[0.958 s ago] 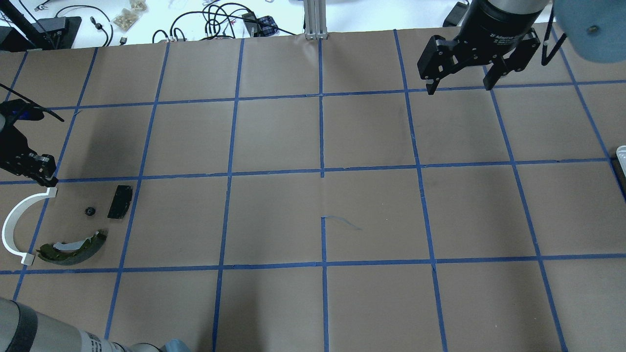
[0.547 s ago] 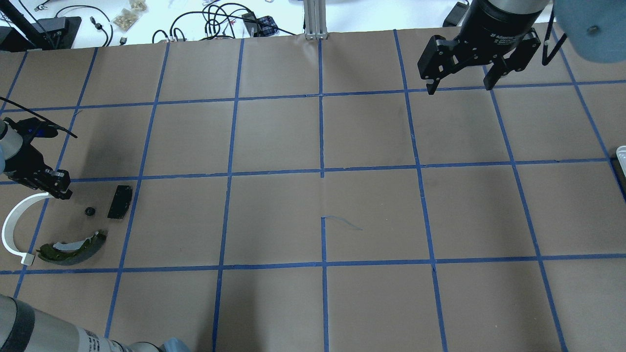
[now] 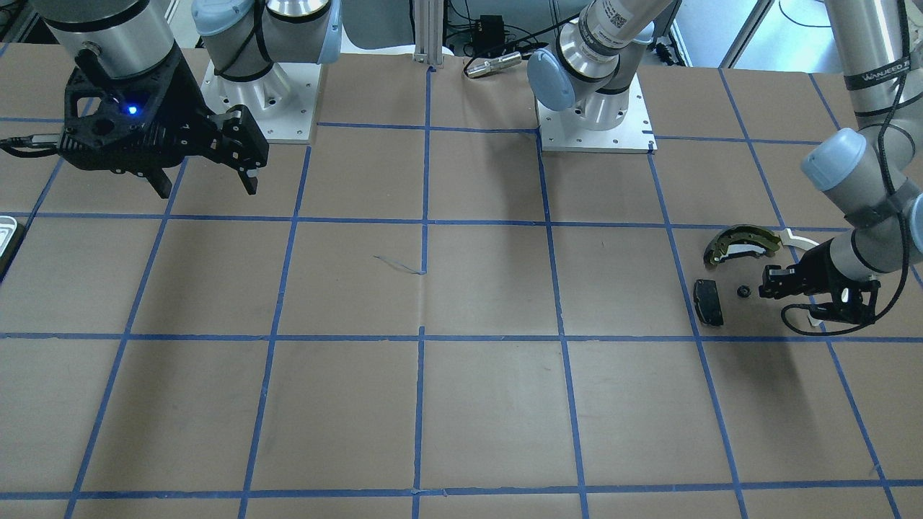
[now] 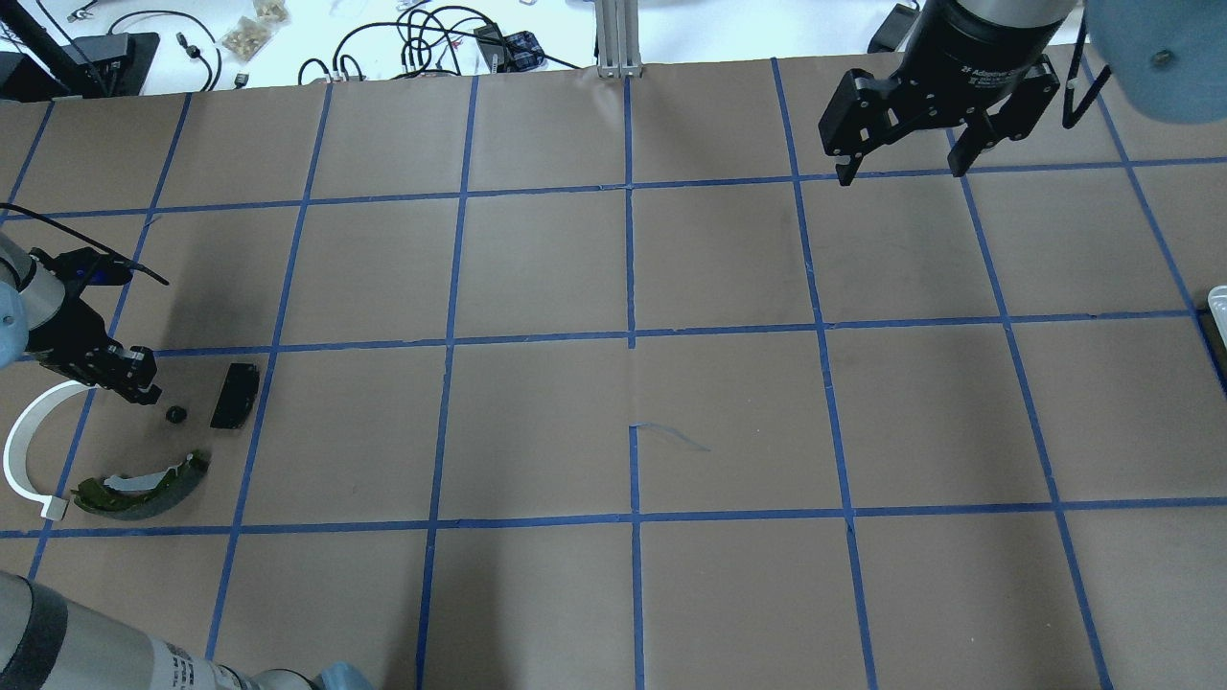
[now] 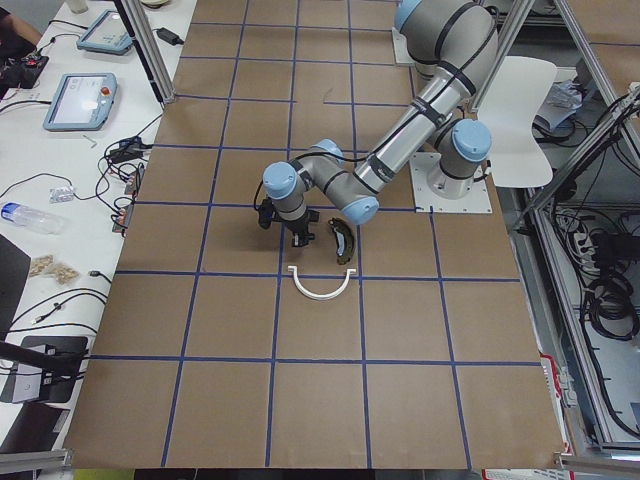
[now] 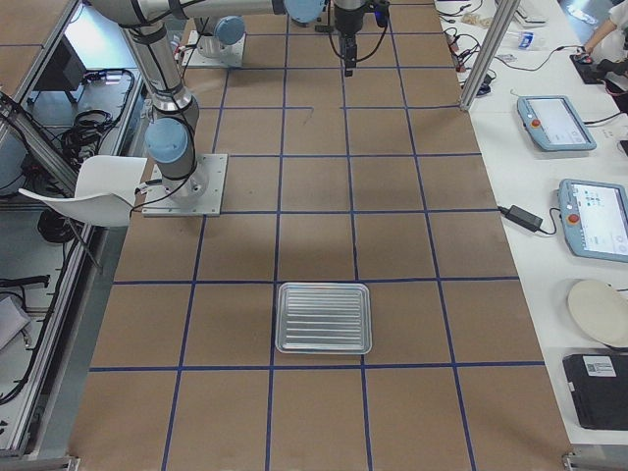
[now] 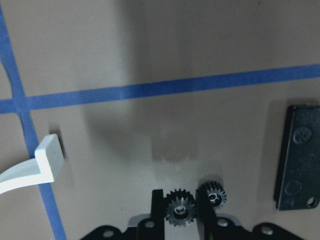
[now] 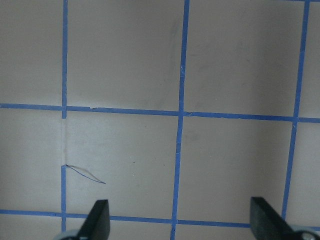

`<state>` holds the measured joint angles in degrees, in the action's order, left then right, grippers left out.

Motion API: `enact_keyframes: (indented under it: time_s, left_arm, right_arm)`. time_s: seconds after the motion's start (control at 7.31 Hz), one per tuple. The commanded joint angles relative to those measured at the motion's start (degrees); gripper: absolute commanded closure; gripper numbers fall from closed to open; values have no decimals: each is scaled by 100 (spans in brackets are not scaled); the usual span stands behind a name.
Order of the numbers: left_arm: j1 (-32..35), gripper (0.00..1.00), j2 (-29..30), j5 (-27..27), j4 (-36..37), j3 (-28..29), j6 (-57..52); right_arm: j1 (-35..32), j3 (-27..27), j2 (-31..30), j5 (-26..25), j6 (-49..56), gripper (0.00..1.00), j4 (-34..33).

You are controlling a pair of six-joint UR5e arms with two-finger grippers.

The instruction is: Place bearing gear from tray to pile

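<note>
My left gripper [image 7: 180, 200] is shut on a small black bearing gear [image 7: 181, 212], low over the pile. A second black gear [image 7: 214, 192] lies on the paper just beside it, also seen from overhead [image 4: 175, 414]. The pile holds a black pad [image 4: 235, 395], an olive-gold brake shoe [image 4: 144, 484] and a white arc [image 4: 24, 446]. In the overhead view the left gripper [image 4: 139, 380] is just left of the lying gear. My right gripper [image 4: 901, 171] is open and empty, high at the far right. The tray [image 6: 324, 317] stands far to the right, empty.
The table is brown paper with a blue tape grid [image 4: 631, 340]. The tray's edge [image 4: 1217, 302] shows at the overhead view's right border. Cables and small items [image 4: 422, 38] lie beyond the table's far edge. The robot bases [image 3: 595, 108] stand at the near side.
My left gripper has moved right and nearer, from over the white arc's end to just beside the lying gear. The right arm has not moved.
</note>
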<state>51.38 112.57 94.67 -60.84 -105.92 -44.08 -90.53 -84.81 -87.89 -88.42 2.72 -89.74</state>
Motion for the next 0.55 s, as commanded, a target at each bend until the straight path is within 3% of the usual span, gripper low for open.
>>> enact_keyframes:
  time_s: [0.0, 0.41]
  left_arm:
    - [-5, 100, 37, 16, 2, -8, -48]
    - [-5, 100, 54, 34, 2, -25, -22]
  right_arm:
    - [0, 0, 0, 9, 0, 0, 0]
    - [0, 0, 0, 9, 0, 0, 0]
